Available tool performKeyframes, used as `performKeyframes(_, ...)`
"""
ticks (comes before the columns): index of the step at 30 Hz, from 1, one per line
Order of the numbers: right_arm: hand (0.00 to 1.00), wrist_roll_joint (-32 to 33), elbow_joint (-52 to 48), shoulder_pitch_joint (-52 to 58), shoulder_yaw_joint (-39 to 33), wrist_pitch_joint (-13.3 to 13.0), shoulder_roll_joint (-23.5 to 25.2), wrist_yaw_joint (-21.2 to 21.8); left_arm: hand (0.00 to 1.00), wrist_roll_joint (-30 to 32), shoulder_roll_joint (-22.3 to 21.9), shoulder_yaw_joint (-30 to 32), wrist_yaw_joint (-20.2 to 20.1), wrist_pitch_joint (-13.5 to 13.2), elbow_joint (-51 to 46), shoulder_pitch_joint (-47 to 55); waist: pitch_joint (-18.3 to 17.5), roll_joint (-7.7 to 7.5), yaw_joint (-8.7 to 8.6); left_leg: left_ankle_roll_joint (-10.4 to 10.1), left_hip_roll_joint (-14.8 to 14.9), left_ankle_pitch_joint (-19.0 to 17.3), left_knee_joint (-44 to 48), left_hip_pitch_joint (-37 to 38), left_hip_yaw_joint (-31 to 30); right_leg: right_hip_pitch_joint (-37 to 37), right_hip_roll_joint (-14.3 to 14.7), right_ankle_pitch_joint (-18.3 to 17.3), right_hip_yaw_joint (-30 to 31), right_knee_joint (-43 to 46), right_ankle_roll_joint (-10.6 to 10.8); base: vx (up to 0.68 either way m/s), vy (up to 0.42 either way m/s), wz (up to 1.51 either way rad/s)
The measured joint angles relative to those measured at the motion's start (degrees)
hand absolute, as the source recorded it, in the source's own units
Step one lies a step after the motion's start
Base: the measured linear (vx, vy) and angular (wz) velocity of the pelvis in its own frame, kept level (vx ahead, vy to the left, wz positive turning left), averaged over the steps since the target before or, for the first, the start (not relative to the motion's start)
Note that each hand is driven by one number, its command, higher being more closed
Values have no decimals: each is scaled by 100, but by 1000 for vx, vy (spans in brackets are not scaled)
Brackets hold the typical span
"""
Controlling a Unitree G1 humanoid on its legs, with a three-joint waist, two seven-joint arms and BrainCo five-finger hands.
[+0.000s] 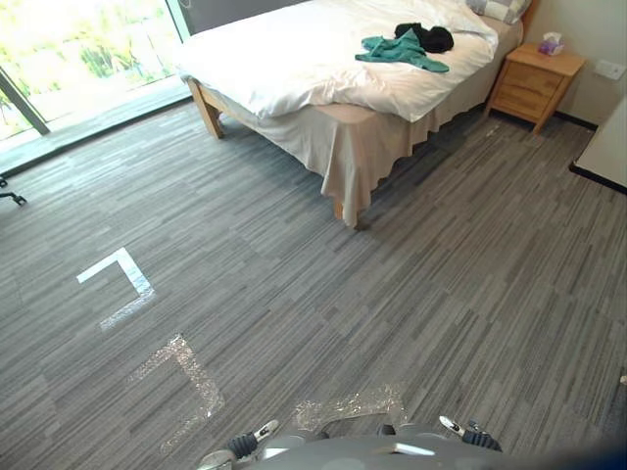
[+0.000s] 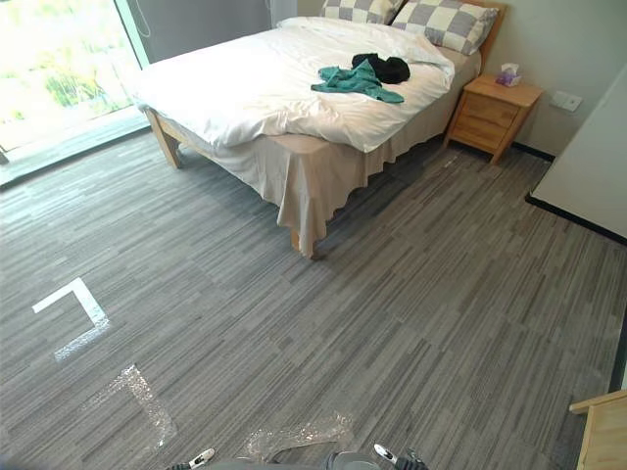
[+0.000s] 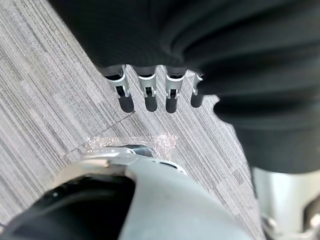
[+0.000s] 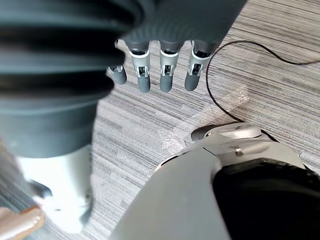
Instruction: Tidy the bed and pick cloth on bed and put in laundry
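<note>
On rumpled white bed (image 1: 294, 59), crumpled teal cloth (image 1: 402, 51), left hand (image 3: 148, 92), right hand (image 4: 166, 75) straight-fingered, empty.

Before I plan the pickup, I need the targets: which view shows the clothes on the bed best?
The right eye view: teal cloth and black cloth lie on the white duvet, well inside the frame. The left eye view has them nearer its top edge. The wrist views face carpet.

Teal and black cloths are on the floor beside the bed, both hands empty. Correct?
Not the floor: the teal cloth and black cloth lie on the bed, as the right eye view shows. The left hand and right hand are indeed empty.
</note>
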Motion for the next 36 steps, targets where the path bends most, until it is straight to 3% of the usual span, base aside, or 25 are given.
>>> performKeyframes(7,0,-1,0,-29,-103,-33,62,9,0,27,44,-89,-28,-95,1,-21,48,-55,2,-111,-7,-67,-132,124,46,121,-2,-8,-107,-163,22,32,17,-1)
performKeyframes(15,0,-1,-1,-43,-111,-53,75,13,0,85,65,-102,-33,51,1,-52,69,-83,-5,-224,-3,-103,-149,171,141,141,-9,-68,-125,-157,134,11,1,-1)
performKeyframes(33,0,19,-2,-109,-94,-83,108,56,0,99,140,-259,-38,52,1,-82,134,-141,-27,-263,-3,-127,-228,230,325,97,6,-58,-13,-178,131,-6,-4,-4)
performKeyframes(36,0,70,-37,-177,-95,-93,105,48,0,208,173,-316,-82,63,7,-217,274,-165,-17,-283,7,-166,-89,171,486,-404,-91,-370,-36,767,221,-40,-1,-20)
